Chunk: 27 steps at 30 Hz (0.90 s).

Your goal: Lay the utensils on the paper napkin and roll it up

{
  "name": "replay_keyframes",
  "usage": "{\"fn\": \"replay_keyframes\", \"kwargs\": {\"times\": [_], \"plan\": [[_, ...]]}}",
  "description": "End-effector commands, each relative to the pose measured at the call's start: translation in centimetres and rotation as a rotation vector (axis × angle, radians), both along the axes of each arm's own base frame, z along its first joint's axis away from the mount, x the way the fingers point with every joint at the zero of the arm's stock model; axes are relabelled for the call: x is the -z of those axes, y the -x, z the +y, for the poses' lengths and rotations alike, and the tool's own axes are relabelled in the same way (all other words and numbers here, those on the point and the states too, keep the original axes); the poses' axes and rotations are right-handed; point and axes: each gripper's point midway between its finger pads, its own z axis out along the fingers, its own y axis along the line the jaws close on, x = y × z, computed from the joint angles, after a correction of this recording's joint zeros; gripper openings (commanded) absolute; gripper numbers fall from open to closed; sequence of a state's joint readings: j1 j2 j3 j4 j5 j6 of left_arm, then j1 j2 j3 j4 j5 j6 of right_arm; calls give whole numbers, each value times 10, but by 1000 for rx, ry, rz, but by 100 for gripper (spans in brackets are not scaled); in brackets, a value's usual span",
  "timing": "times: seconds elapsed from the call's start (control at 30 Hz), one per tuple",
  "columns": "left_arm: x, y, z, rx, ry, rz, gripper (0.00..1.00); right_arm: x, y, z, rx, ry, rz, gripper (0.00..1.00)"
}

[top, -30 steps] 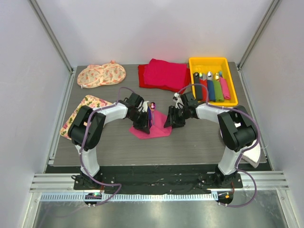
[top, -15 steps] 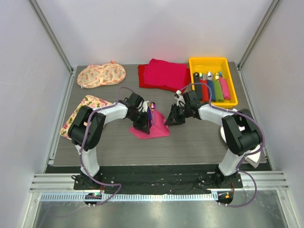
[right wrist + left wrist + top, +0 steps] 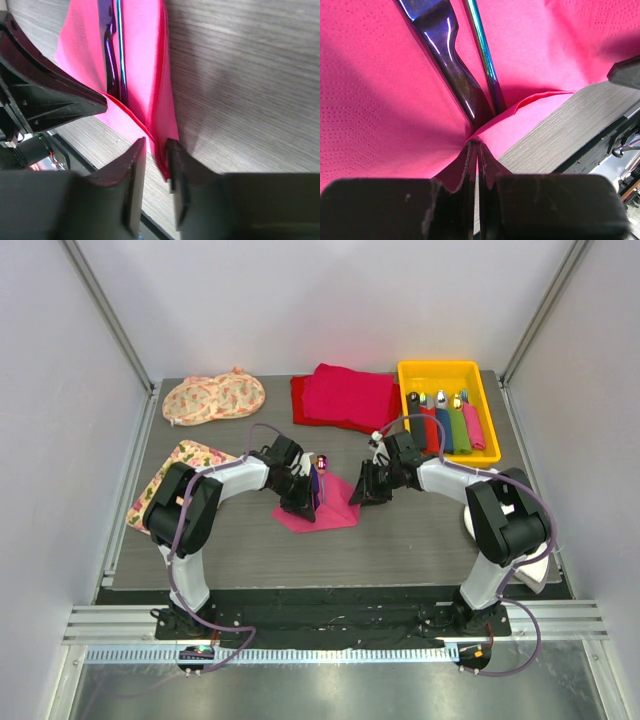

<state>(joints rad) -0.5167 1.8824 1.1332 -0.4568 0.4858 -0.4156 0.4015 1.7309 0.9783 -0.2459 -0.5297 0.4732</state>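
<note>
The pink paper napkin lies mid-table between my grippers. Two utensils with dark blue-purple handles lie along it; in the left wrist view a broad handle and a thin iridescent one rest in its crease. My left gripper is shut on the napkin's near fold. My right gripper holds its jaws slightly apart around the raised right edge of the napkin, which touches one finger. The napkin's right side stands folded up toward the utensils.
A yellow tray at the back right holds several coloured rolled sets. A pile of red-magenta cloth lies at the back centre. Floral mats lie at the back left and left edge.
My right gripper has been closing around the napkin's raised right edge. My left gripper has stayed in place on the napkin.
</note>
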Motion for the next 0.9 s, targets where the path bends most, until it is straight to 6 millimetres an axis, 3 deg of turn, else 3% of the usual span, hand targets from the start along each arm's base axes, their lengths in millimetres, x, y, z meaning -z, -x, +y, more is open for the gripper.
{"fn": "replay_keyframes", "kwargs": {"times": [0.0,0.1,0.2,0.87], "plan": [[-3,-12,0,-11,-12,-36,8,-13,-10,4,-8,-23,-36,20],[-3,-12,0,-11,-14,-33,7,-22,-10,7,-14,-50,-47,6],[-2,-12,0,-12,-15,-30,7,-27,-9,13,-6,-86,-23,1],[0,-12,1,-12,-17,-30,7,-32,-5,60,17,-247,104,1]]}}
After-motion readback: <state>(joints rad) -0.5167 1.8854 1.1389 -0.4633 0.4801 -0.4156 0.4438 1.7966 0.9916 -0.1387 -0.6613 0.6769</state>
